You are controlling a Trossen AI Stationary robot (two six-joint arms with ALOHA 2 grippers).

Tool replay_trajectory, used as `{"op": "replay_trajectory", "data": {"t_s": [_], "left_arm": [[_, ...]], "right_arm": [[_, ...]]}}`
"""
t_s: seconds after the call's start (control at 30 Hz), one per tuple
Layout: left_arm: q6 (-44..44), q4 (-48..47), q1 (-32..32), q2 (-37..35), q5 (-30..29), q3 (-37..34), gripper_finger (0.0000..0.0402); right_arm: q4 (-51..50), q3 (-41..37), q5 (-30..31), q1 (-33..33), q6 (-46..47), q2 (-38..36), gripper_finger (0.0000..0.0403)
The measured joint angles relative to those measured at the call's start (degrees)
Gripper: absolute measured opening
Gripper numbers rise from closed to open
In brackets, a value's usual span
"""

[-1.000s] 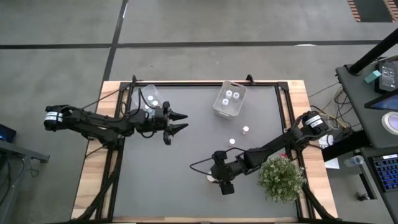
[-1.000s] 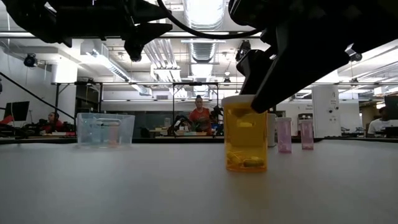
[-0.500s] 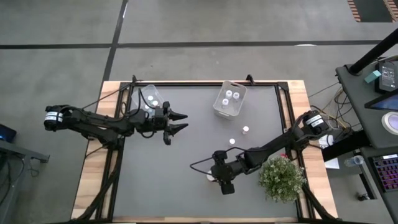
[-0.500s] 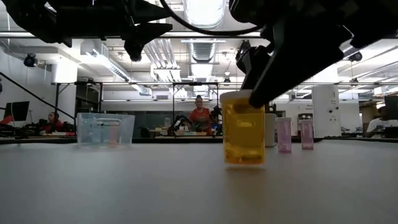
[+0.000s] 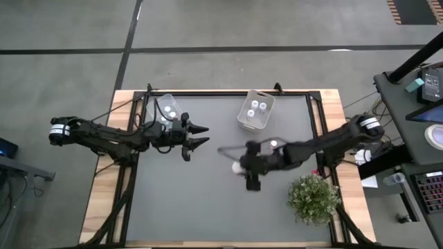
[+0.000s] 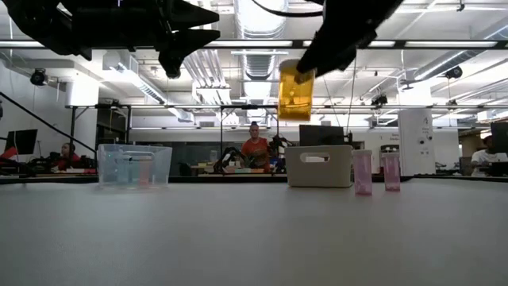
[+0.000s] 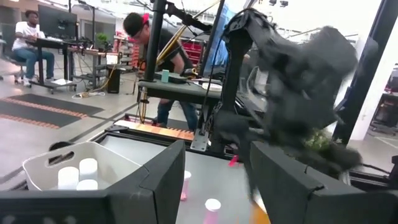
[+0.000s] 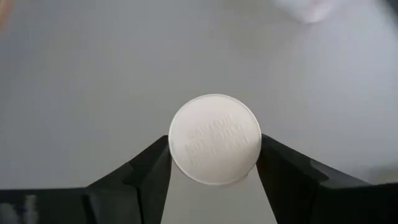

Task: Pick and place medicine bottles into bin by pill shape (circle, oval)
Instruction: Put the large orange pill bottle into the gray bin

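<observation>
An amber-orange bottle point(image 6: 295, 89) with a white cap point(image 8: 215, 138) is held in my right gripper point(image 5: 248, 170), high above the table's middle. My left gripper point(image 5: 201, 136) hovers open and empty over the table's left half, its fingers pointing right. Two pink bottles point(image 6: 363, 172) point(image 6: 391, 171) stand on the table; one of them shows beside the right arm point(image 5: 274, 144). A white bin point(image 5: 255, 111) at the far middle holds three white-capped bottles. A clear bin point(image 5: 166, 109) at the far left holds white-capped bottles. My right gripper pinches the amber bottle at its top, one finger on each side of the round white cap's rim point(image 8: 177, 152). The fingers come from above. The bottle hangs below them point(image 6: 294, 99), slightly tilted and lifted clear of the table.
A bushy green plant point(image 5: 313, 197) stands at the near right, beside the right arm. The left wrist view shows the white bin point(image 7: 62, 168), a pink bottle point(image 7: 212, 208) and the right arm point(image 7: 298, 81). People are in the room behind point(image 6: 255, 147).
My right gripper has risen and gone toward the table's far edge, carrying the amber bottle. The bottle stood on the table a second ago, was just lifting off half a second ago, and now hangs well above the table.
</observation>
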Motion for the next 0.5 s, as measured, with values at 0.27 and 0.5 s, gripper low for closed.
{"op": "replay_trajectory", "data": {"t_s": [0.27, 0.5], "left_arm": [[3.1, 0.4, 0.0, 0.0, 0.0, 0.0, 0.0169], [5.6, 0.5, 0.1, 0.0, -0.4, 0.0, 0.0169]], "right_arm": [[-7.8, 0.0, 1.5, -14.5, 3.6, -10.2, 0.0209], [-15.8, -0.2, 3.9, -28.5, 6.9, -11.9, 0.0208]]}}
